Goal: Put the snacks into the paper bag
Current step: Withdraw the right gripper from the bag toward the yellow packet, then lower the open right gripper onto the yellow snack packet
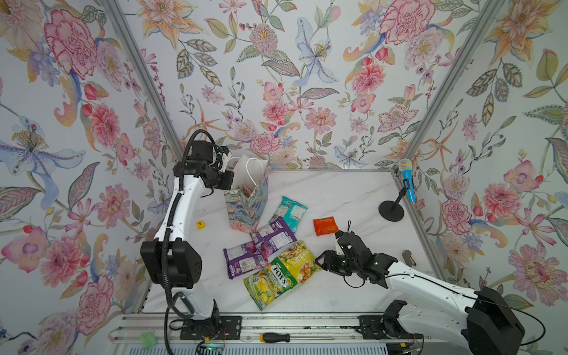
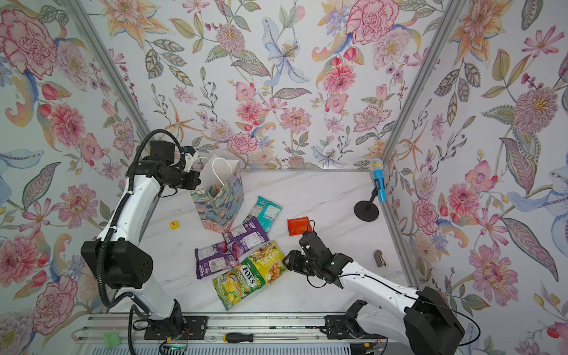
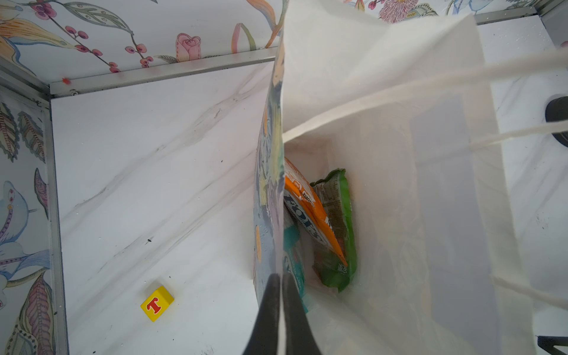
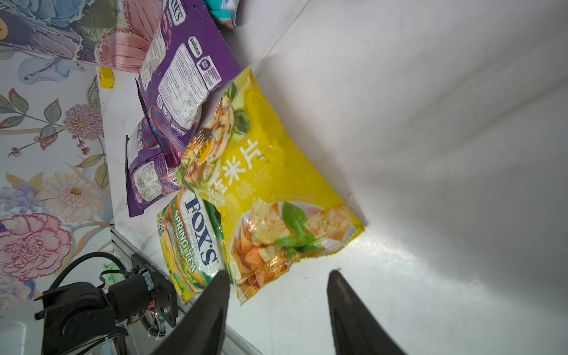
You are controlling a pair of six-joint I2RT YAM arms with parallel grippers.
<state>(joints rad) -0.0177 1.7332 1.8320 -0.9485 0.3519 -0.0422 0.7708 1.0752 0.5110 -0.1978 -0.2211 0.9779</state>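
Observation:
The paper bag (image 1: 246, 204) (image 2: 215, 206) stands upright at the back left, white inside. My left gripper (image 3: 281, 276) is shut on its patterned side wall (image 3: 270, 172). Inside lie an orange pouch (image 3: 310, 212), a green one (image 3: 339, 227) and a teal one (image 3: 292, 246). On the table lie a teal pouch (image 1: 289, 213), two purple pouches (image 1: 273, 235) (image 1: 244, 259), a green FOX'S pouch (image 1: 270, 282), a yellow pouch (image 1: 299, 261) (image 4: 276, 172) and an orange-red packet (image 1: 325, 226). My right gripper (image 4: 278, 275) (image 1: 319, 261) is open and holds nothing, just short of the yellow pouch's corner.
A yellow cube marked T (image 1: 200, 224) (image 3: 157, 303) sits left of the bag. A blue toy microphone (image 1: 407, 179) on a black round stand (image 1: 391, 210) occupies the back right corner. A small grey object (image 1: 408, 256) lies by the right edge. A screwdriver (image 1: 275, 337) rests on the front rail.

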